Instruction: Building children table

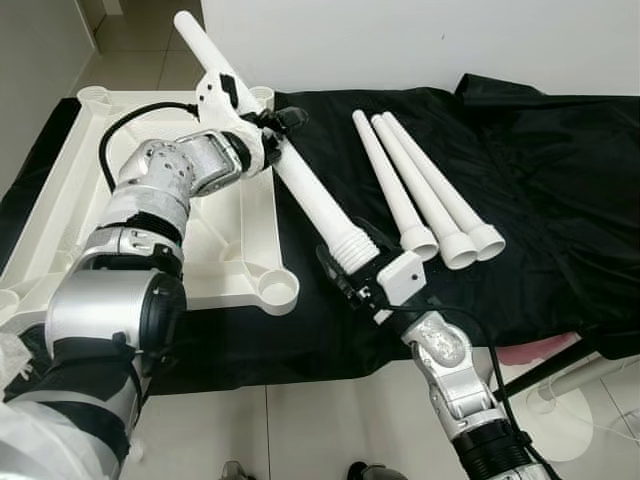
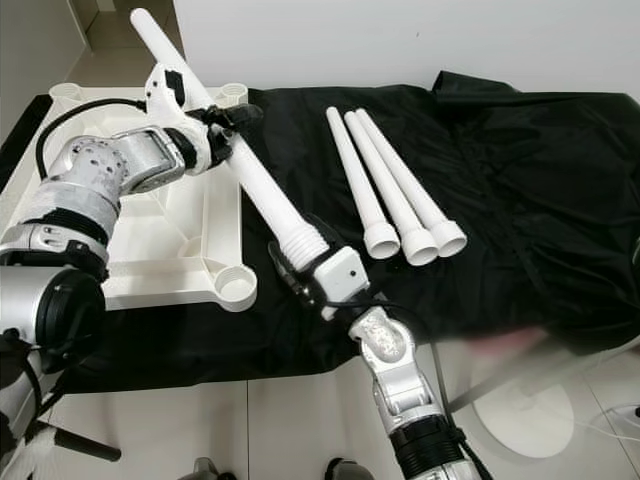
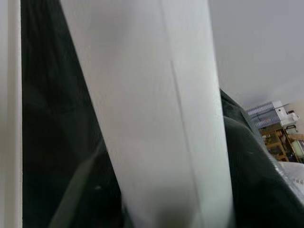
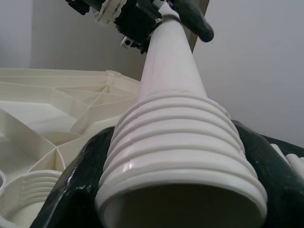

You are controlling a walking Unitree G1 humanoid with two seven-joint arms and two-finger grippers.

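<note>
A cream-white table top point(image 1: 60, 190) lies upside down at the left on a black cloth point(image 1: 545, 170). One white table leg point(image 1: 300, 190) is held slanted above its right edge, threaded end point(image 4: 175, 156) toward me. My left gripper point(image 1: 283, 125) is shut on the leg's upper shaft point(image 3: 156, 118). My right gripper point(image 1: 346, 263) is shut on the threaded end, one black finger point(image 4: 71, 190) on each side. The threaded end hangs just right of the near corner socket point(image 1: 278, 290). Three more legs point(image 1: 430, 195) lie side by side on the cloth to the right.
A white wall runs behind the cloth. Tiled floor point(image 1: 300, 430) lies in front of me. A white round stand base point(image 1: 575, 425) and a black rod sit at the lower right, beside a pink edge point(image 1: 530, 352) under the cloth.
</note>
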